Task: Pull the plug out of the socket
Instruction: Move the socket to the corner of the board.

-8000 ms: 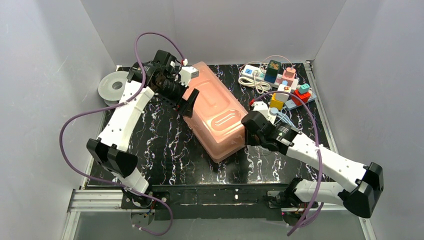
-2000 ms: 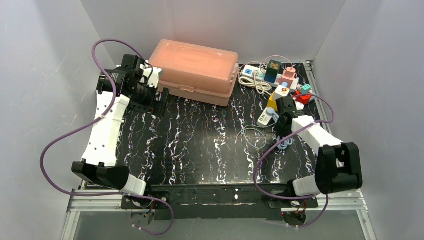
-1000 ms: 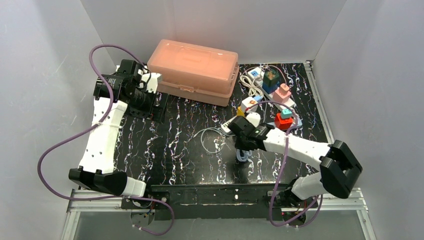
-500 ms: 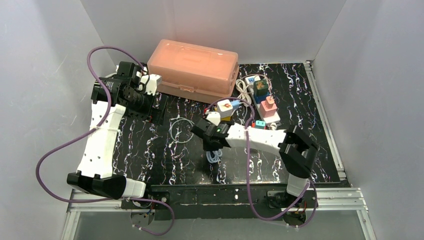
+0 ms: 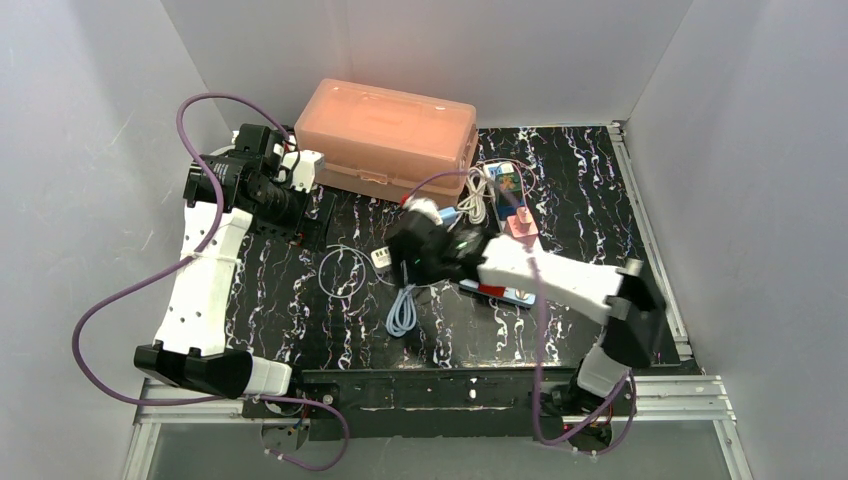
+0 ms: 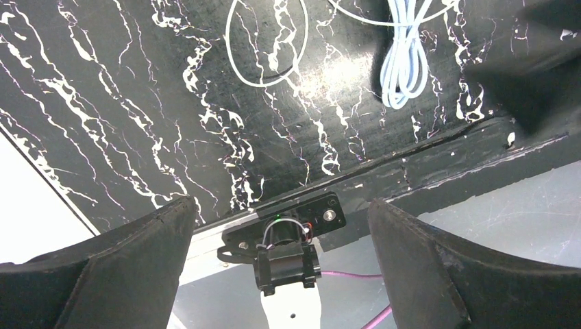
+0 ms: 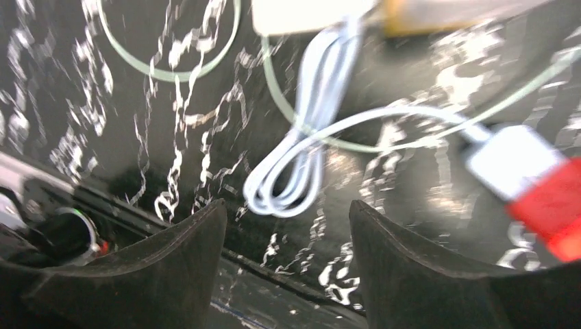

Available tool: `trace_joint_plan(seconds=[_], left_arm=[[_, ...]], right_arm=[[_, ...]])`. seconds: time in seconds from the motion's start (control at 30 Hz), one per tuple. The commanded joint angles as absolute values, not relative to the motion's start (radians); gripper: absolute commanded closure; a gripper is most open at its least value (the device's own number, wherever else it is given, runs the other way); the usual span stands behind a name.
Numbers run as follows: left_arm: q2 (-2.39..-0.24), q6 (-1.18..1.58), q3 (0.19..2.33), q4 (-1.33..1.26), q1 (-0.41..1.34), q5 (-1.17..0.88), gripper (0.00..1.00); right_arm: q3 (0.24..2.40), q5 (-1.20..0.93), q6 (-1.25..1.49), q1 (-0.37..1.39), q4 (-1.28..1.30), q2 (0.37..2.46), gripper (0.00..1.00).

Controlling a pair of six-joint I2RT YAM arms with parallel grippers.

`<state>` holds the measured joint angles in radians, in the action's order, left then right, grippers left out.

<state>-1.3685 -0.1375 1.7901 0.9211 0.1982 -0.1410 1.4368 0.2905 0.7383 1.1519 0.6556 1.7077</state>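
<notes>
Black right end effector (image 7: 286, 212) wide apart, empty, over bundled white cable (image 7: 301, 171)

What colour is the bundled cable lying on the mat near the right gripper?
Light blue. The bundled cable shows clearest in the left wrist view.

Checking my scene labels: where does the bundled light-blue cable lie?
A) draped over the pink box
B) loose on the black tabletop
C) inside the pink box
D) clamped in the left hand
B: the bundled light-blue cable lies flat on the black tabletop, well in front of the closed pink box.
</notes>
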Motion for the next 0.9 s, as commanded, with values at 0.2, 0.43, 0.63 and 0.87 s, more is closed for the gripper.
trace_joint_plan(seconds=[0.2,0.43,0.63,0.87], left_arm=[[-1.377,-0.124,1.77,1.016,0.196,-0.197,0.02],[-1.362,-0.15,1.763,1.014,0.195,-0.21,0.02],[-1.364,-0.149,1.76,1.014,0.196,-0.231,0.02],[-1.365,-0.145,1.754,1.007,0.196,-0.244,0.02]], right_arm=[[1.32,0.338,0.577,0.656,0.767,1.303,0.23],[1.136,0.308,0.52,0.413,0.731,1.236,0.21],[1.019,0.234,0.464,0.351,0.611,1.215,0.15],[1.044,0.183,0.384,0.351,0.542,1.253,0.12]])
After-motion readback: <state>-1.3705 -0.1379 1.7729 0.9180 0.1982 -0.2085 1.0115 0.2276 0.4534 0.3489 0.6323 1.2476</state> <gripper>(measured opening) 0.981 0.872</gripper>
